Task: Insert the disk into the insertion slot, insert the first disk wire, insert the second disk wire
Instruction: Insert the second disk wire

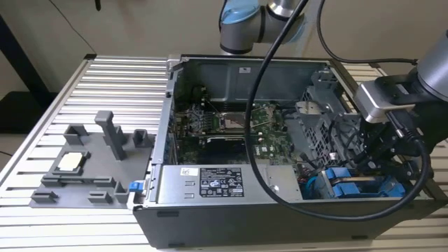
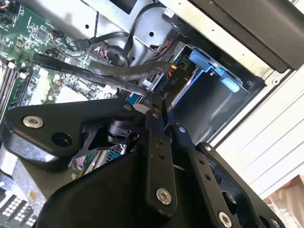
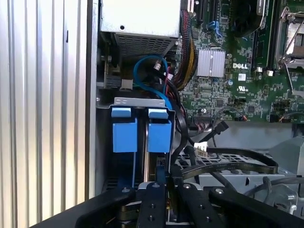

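Observation:
The blue-framed disk sits in the insertion slot, a grey metal cage in the case's corner, beside another blue frame. In the exterior view the blue frames are at the near right corner of the open computer case. My gripper reaches down just above them. In both wrist views its black fingers are drawn together, and my gripper is shut on the end of a flat black disk wire. That wire loops away over the perforated metal beside the cage. The disk's connectors are hidden behind the fingers.
The motherboard with its silver processor socket fills the case's middle. A labelled grey box lies along the near wall. The arm's thick black cable hangs across the case. A grey fixture stands on the slatted table at the exterior view's left.

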Motion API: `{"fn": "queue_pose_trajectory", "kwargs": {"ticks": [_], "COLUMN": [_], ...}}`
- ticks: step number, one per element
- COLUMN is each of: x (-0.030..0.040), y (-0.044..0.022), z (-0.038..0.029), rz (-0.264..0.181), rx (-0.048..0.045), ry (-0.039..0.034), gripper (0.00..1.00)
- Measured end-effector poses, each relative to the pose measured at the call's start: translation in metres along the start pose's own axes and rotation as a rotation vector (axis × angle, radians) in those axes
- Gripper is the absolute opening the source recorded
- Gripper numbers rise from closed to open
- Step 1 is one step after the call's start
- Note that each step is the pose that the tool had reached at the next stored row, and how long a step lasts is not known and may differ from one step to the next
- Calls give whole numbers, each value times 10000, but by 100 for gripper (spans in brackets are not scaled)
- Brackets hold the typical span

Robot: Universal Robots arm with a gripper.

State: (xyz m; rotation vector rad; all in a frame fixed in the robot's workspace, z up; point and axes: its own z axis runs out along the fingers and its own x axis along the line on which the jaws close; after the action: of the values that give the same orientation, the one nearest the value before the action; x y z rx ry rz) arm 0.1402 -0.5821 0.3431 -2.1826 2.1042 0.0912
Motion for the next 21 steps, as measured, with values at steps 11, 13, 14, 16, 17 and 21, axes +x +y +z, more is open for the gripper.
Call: {"fn": "queue_pose_trajectory", "kwargs": {"ticks": [11, 13, 14, 16, 17, 21], "x": [24, 27, 28, 29, 29, 30], "y": [-18, -17, -17, -17, -17, -16], "z": [43, 57, 62, 71, 73, 77], "rz": [108, 121, 125, 128, 128, 128], "rx": [14, 16, 16, 16, 16, 16], "ry": [-4, -5, 1, 5, 4, -1], "gripper": [16, 16, 16, 16, 16, 16]}}
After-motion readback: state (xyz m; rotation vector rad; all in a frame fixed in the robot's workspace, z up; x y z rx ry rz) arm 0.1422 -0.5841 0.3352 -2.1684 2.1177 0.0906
